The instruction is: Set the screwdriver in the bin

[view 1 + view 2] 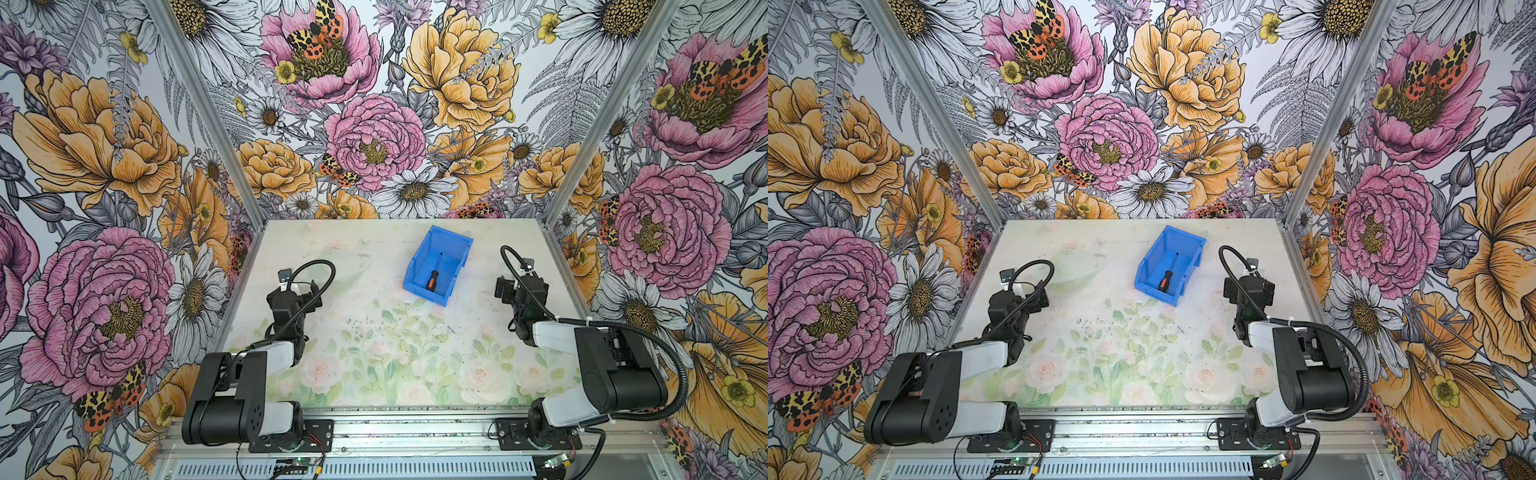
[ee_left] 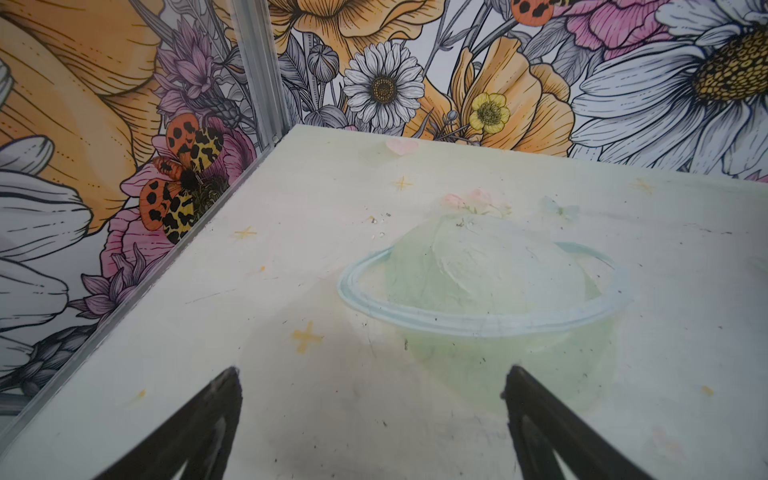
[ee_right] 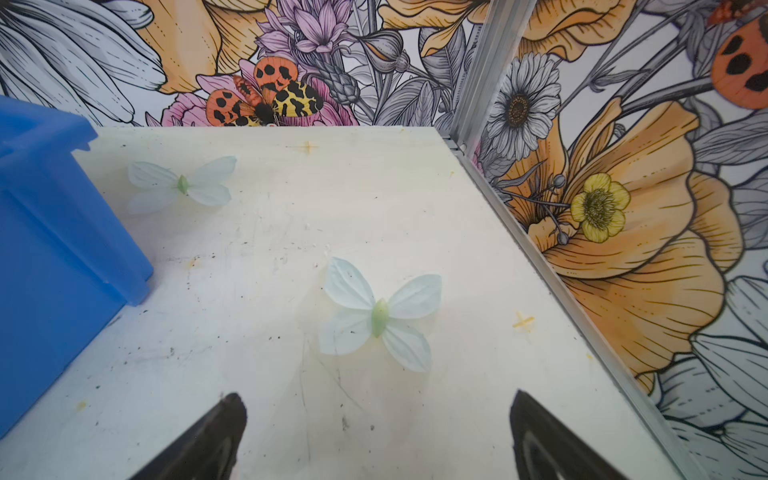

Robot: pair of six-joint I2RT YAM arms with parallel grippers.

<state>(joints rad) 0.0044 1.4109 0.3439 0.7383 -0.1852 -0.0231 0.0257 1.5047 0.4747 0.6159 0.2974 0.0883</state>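
Already the screwdriver point(image 1: 435, 274) lies inside the blue bin point(image 1: 457, 245), flat on its floor. Its black-and-orange handle is toward the low front wall and its thin shaft points at the taller back wall. The bin stands on the table point(image 1: 374, 340), right of the middle. The left gripper point(image 2: 372, 374) hangs over bare tabletop well apart from the bin, fingers spread wide and empty. The right gripper point(image 3: 376, 401), near the bin's side without touching it, also has its fingers spread.
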